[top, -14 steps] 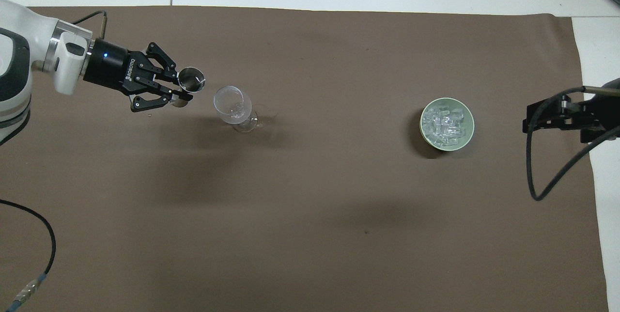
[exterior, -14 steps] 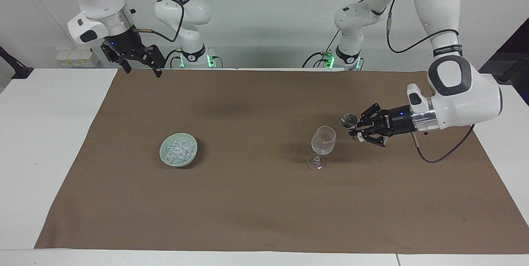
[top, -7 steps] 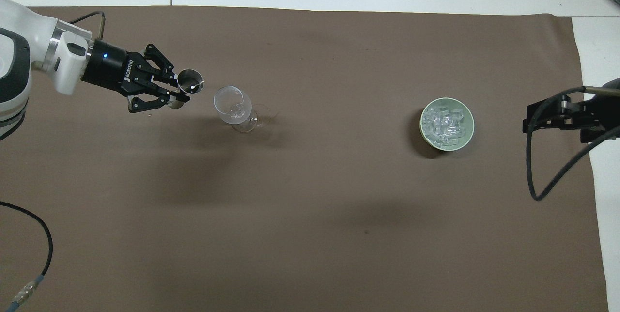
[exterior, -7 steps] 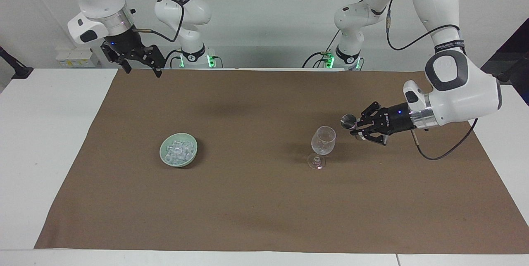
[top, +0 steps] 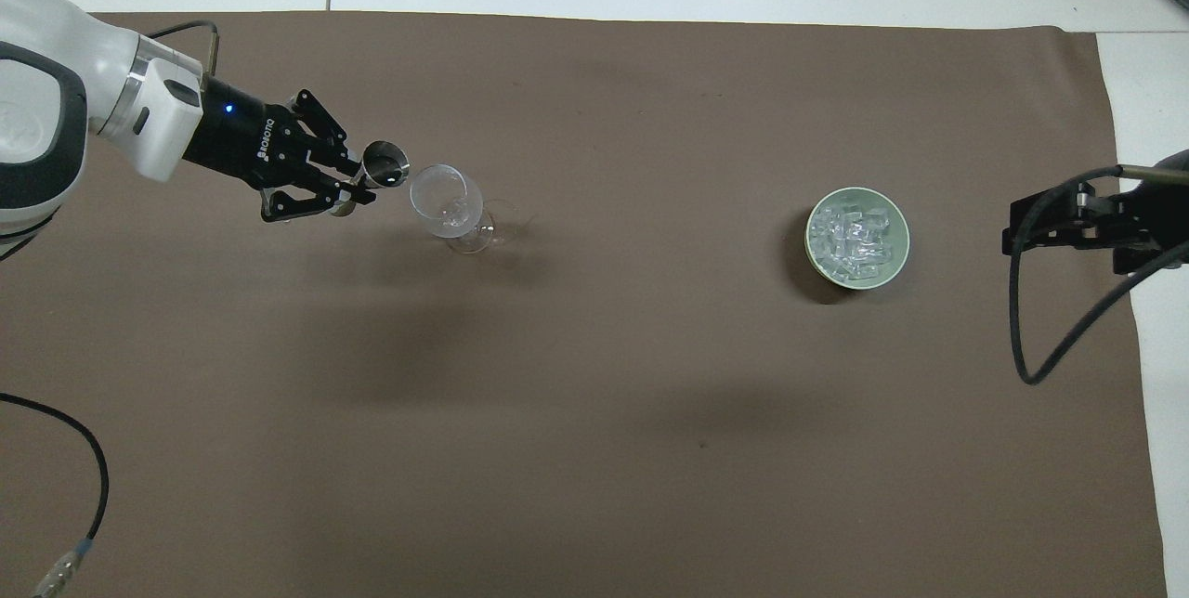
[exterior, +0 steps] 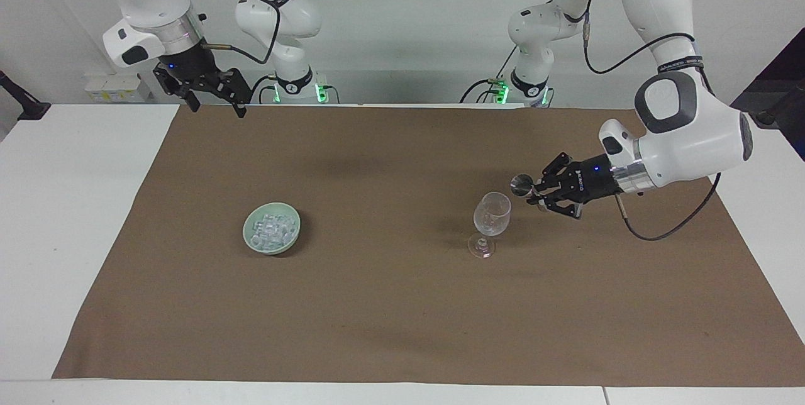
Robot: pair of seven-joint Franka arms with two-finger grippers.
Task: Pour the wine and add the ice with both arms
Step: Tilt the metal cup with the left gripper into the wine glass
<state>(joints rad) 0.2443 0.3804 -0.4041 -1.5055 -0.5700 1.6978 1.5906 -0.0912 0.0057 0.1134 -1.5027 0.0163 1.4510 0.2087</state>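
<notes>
Steel jigger (exterior: 521, 184), clamped in the left gripper (exterior: 538, 194), tilts toward the wine glass (exterior: 491, 213) to pour; the right gripper (exterior: 215, 95) waits, fingers apart.

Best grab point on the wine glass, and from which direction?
Probably the stem of the wine glass, level from the right arm's end. It stands upright, its bowl wide, its stem thin and bare above the foot. The left claw with its metal cup crowds the other end.
</notes>
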